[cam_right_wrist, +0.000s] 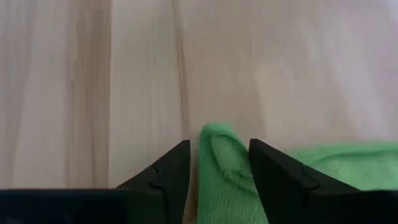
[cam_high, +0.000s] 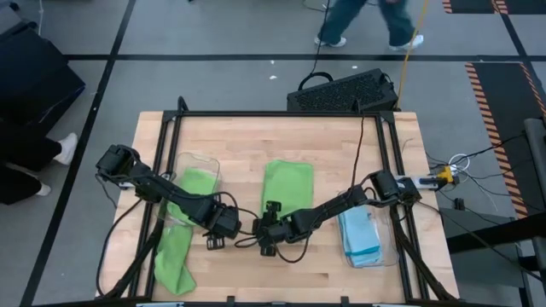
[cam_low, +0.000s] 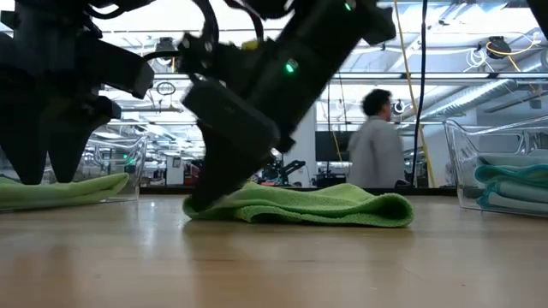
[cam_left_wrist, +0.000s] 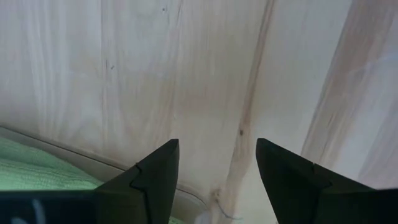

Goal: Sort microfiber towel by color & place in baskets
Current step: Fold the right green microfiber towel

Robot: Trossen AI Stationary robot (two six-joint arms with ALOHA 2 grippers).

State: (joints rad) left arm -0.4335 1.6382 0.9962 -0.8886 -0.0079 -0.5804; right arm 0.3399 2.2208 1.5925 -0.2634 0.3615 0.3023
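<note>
A lime green towel lies flat at the middle of the table. My right gripper slants down at its near left corner, open, one finger on each side of the corner. My left gripper points down, open, over bare wood beside the left basket. That basket holds a green towel; another green one hangs out over the basket's near end onto the table. The right basket holds folded light blue towels. My right gripper straddles the green towel's near left corner, coming in on a slant from the table's right and above. The corner lies on the table between the open fingers. Whether the pads touch the cloth, I cannot tell.
A black perforated crate stands beyond the table's far edge. A black frame rail runs along the far edge. A person is walking past behind the table. Bare wood lies along the near edge between the baskets.
</note>
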